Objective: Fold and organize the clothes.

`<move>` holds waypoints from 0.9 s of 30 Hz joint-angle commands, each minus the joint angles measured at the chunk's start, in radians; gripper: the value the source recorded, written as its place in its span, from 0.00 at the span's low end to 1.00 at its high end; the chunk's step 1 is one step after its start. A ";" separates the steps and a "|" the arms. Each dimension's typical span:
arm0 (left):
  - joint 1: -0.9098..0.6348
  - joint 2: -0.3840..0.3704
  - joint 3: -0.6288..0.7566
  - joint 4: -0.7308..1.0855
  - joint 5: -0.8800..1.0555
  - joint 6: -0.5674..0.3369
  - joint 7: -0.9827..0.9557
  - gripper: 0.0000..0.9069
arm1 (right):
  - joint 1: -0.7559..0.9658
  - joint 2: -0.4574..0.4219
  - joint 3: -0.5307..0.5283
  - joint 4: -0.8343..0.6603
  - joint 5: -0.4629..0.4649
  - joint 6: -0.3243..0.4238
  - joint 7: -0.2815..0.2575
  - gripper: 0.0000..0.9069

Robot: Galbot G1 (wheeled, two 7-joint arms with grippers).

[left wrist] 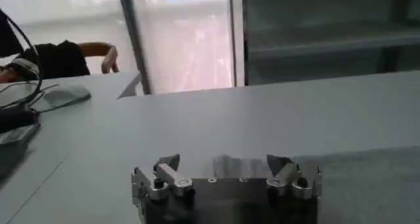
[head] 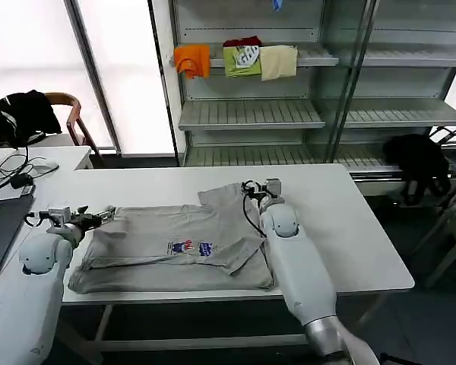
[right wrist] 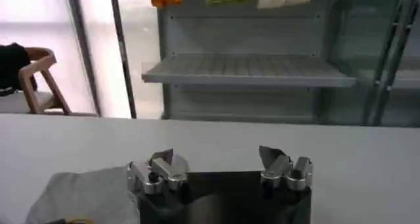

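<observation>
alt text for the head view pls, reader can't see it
A light grey shirt with a small multicoloured chest print lies partly folded on a white table. The left claw sits open at its left edge, the right claw open at its far right corner. Orange, green and cream folded garments sit on a shelf behind.

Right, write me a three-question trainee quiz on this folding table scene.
1. True or false: the light grey short-sleeved shirt lies spread on the white rectangular table.
2. The left end effector is at: A) the shirt's left edge, B) the metal shelf, C) the laptop.
3. Fill in: both the left and the right end effector have their fingers ____.

Key: 1 true; 2 A; 3 open.
</observation>
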 commanded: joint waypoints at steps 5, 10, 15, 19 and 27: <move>0.001 -0.030 -0.017 0.004 0.059 -0.006 0.008 1.00 | 0.077 0.049 -0.010 -0.146 0.002 0.032 -0.120 0.99; -0.013 -0.044 -0.013 0.030 0.085 -0.010 0.011 1.00 | 0.085 0.049 -0.029 -0.200 0.001 0.059 -0.128 0.99; -0.035 -0.048 -0.007 0.064 0.095 -0.019 0.012 1.00 | 0.089 0.049 -0.033 -0.229 0.007 0.087 -0.128 0.99; -0.061 -0.057 -0.003 0.103 0.102 -0.024 0.012 1.00 | 0.086 0.049 -0.038 -0.245 0.012 0.105 -0.131 0.98; -0.085 -0.063 0.001 0.140 0.112 -0.027 0.015 1.00 | 0.086 0.049 -0.058 -0.263 0.013 0.111 -0.127 0.93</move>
